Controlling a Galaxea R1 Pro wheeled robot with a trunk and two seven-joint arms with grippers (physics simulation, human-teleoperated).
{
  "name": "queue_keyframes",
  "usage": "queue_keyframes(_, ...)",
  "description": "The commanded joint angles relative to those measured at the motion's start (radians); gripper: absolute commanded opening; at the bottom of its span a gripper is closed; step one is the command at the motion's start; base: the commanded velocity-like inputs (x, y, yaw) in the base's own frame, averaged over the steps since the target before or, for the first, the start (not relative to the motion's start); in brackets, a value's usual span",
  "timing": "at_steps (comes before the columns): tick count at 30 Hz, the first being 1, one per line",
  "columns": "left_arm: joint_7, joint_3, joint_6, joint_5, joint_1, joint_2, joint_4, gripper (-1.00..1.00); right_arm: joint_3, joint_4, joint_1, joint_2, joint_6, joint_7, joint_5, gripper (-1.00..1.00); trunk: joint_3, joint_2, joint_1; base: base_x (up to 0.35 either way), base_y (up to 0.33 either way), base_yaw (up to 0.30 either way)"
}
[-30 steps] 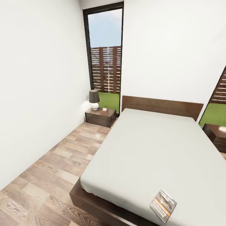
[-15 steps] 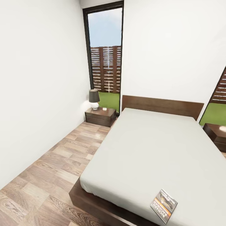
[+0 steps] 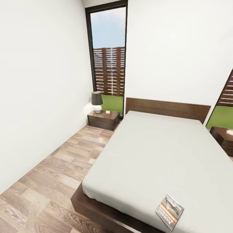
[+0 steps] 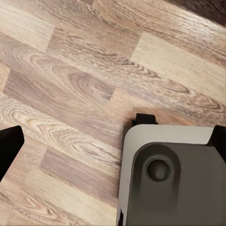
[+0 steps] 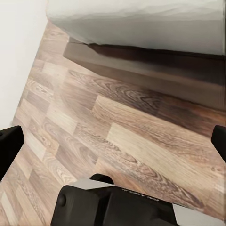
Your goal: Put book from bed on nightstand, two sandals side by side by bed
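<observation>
lying flat near the bed (image 3: 152,152) foot edge, the book (image 3: 169,212) looks light, thin; pinch its overhanging edge. both jaws wide, empty.

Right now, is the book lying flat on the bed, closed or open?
Closed and flat. The book lies cover-up on the pale mattress of the bed, near its foot edge, with the orange band and title lettering showing.

Pale grey bed (image 3: 155,155) — orange-banded book (image 3: 169,212)

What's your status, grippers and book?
Both grippers open, empty, over wood floor. Book flat on bed, near foot. Far nightstand carries a lamp.
</observation>
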Motion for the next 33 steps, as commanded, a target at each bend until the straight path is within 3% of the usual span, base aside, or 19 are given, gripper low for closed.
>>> queue_keyframes(1, 0.004, -0.008, -0.003, 0.006, 0.0, 0.0, 0.0, 1.0, -0.007, 0.003, -0.001, -0.003, -0.01, 0.002, 0.011, 1.0, -0.004, -0.008, 0.004, 0.0, 0.0, 0.0)
queue_keyframes(11, 0.004, -0.008, -0.003, 0.007, 0.0, 0.0, 0.0, 1.0, -0.019, 0.056, 0.001, -0.024, -0.058, -0.023, 0.011, 1.0, -0.036, -0.078, 0.042, 0.0, 0.0, 0.0)
queue_keyframes(20, 0.004, -0.008, -0.003, 0.007, 0.0, 0.0, 0.0, 1.0, -0.061, 0.068, 0.001, -0.026, -0.078, -0.093, 0.012, 1.0, -0.064, -0.141, 0.077, 0.0, 0.0, 0.0)
queue_keyframes(33, 0.004, -0.008, -0.003, 0.007, 0.0, 0.0, 0.0, 1.0, -0.072, 0.076, 0.001, -0.026, -0.082, -0.113, 0.013, 1.0, -0.105, -0.232, 0.127, 0.0, 0.0, 0.0)
